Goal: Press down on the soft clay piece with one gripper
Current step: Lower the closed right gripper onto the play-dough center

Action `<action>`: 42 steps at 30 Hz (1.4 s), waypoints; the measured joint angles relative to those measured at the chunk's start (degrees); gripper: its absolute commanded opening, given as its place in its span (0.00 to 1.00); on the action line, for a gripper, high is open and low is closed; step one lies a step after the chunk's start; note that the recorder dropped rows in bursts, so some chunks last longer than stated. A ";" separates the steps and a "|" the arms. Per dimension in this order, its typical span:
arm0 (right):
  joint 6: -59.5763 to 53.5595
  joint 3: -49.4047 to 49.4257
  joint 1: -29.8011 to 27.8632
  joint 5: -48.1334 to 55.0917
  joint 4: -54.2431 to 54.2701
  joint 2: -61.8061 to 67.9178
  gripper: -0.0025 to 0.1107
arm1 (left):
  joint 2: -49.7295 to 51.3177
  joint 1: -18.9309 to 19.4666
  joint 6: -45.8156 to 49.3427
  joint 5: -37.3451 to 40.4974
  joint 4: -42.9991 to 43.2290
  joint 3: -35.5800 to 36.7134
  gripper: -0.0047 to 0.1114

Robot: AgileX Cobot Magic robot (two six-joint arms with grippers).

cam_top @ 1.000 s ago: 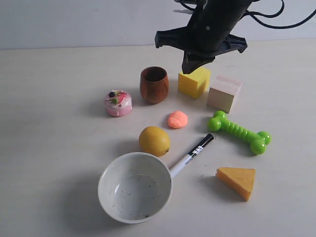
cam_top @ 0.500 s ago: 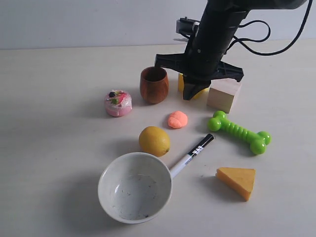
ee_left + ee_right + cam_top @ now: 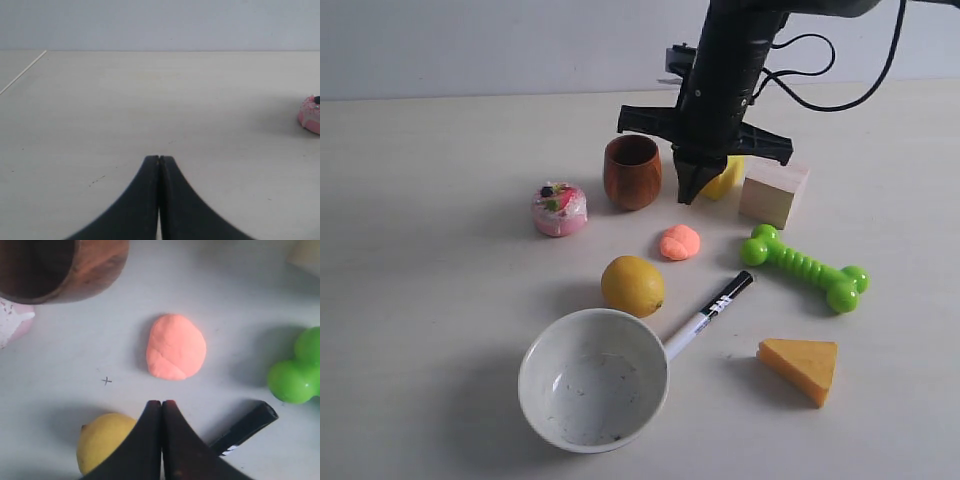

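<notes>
Soft clay piece (image 3: 680, 242) untouched, right claw (image 3: 686, 197) closed, lower and nearer than a moment ago.

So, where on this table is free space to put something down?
Widest bare table lies left of the cake toy and bowl. Crowded around the clay piece: cup, lemon, marker, green bone, with the right gripper nearby.

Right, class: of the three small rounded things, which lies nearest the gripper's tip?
The soft clay piece, the plain salmon-orange lump; the yellow lemon and pink cake toy sit farther from the right gripper.
</notes>
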 measured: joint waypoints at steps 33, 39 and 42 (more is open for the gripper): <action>5.07 -1.80 3.76 1.12 -10.18 5.19 0.02 | 0.00 0.00 0.00 0.00 0.00 0.00 0.04; 5.07 -1.30 3.76 1.12 -9.99 5.18 0.02 | 0.00 0.00 0.00 0.00 0.00 0.00 0.04; 5.07 -1.17 3.76 1.12 -9.57 5.28 0.02 | 0.00 0.00 0.00 0.00 0.00 0.00 0.04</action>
